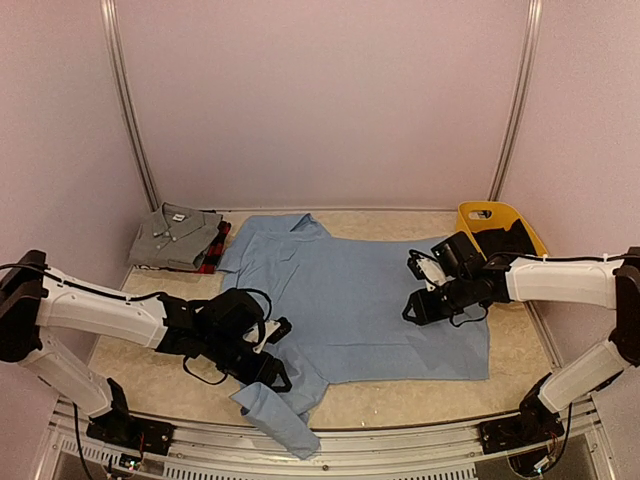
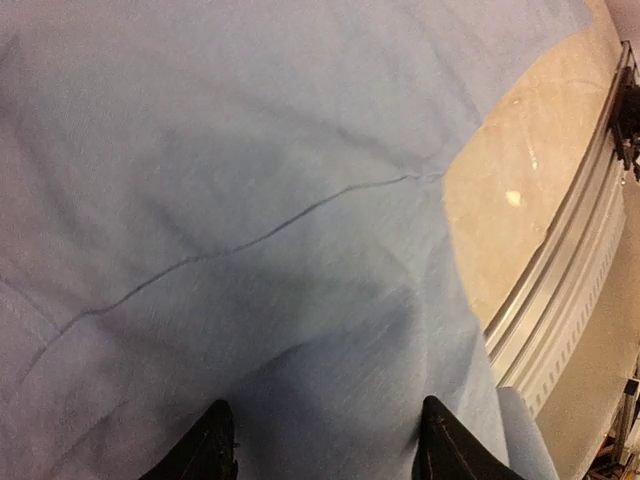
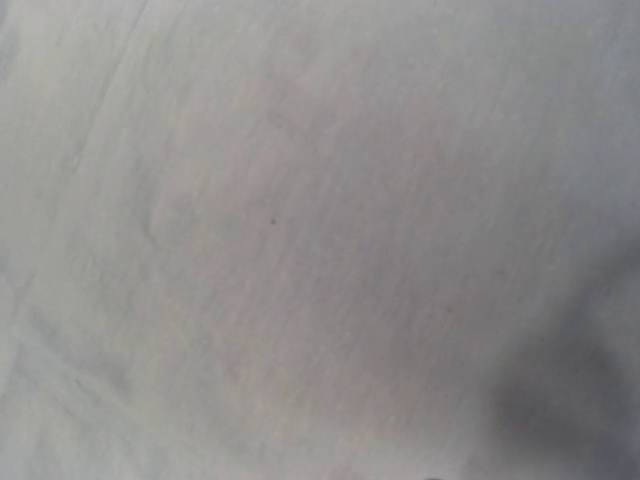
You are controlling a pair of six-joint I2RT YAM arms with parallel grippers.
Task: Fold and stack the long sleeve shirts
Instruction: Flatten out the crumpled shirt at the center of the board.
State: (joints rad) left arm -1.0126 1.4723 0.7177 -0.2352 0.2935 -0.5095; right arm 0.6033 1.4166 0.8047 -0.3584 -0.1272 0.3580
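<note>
1. The light blue shirt (image 1: pixel 360 300) lies spread flat across the middle of the worktop (image 1: pixel 150 370). Its collar (image 1: pixel 300 225) points to the far left. I judge it is laid out this way so both arms can reach opposite sides for folding.
2. One long sleeve (image 1: pixel 280 415) trails off toward the near edge and droops over the metal rail (image 2: pixel 560 300). It looks unfolded, so tucking it in is probably the step in hand.
3. The left pincer (image 2: pixel 325 450) hangs low over the cloth near the sleeve seam. Its dark fingers (image 2: pixel 212 445) are spread apart and hold nothing.
4. The right pincer (image 1: pixel 422 292) sits over the shirt's right side, perhaps to pin or lift that edge. Its wrist view shows only cloth at very close range, so I cannot tell whether it is released or clenched.
5. The fabric is a thin, matte woven cotton-like cloth. It is limp, with soft creases and one stitched seam running diagonally.
6. At the far left, the grey shirt (image 1: pixel 172 232) rests folded on top of the red-and-black plaid shirt (image 1: pixel 212 250), forming a small squared stack.
7. The yellow basket (image 1: pixel 492 222) stands at the far right, rigid and glossy, just behind the right arm.
</note>
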